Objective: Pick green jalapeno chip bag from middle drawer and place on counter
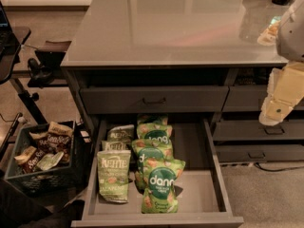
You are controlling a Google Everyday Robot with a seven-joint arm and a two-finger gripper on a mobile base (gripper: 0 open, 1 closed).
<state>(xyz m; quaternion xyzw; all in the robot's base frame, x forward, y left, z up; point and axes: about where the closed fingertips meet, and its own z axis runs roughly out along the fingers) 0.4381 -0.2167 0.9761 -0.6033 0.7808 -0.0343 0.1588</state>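
Observation:
The green jalapeno chip bag (pixel 114 175) is pale green with white KETTLE lettering. It lies at the front left of the open middle drawer (pixel 202 186). Two similar pale bags (pixel 120 135) lie behind it. A row of brighter green dang bags (pixel 160 184) runs down the drawer's middle. The glossy grey counter (pixel 171 23) is above the drawer. My gripper (pixel 275 109) hangs at the right edge of the view, on a cream and white arm. It is in front of the right-hand drawers, above and to the right of the open drawer, and apart from all the bags.
A dark crate (pixel 45 175) holding several snack bags stands on the floor, left of the drawer. A chair base and desk (pixel 19 65) are at the far left. A closed upper drawer (pixel 154 99) sits above the open one. Small items (pixel 268 30) lie on the counter's far right.

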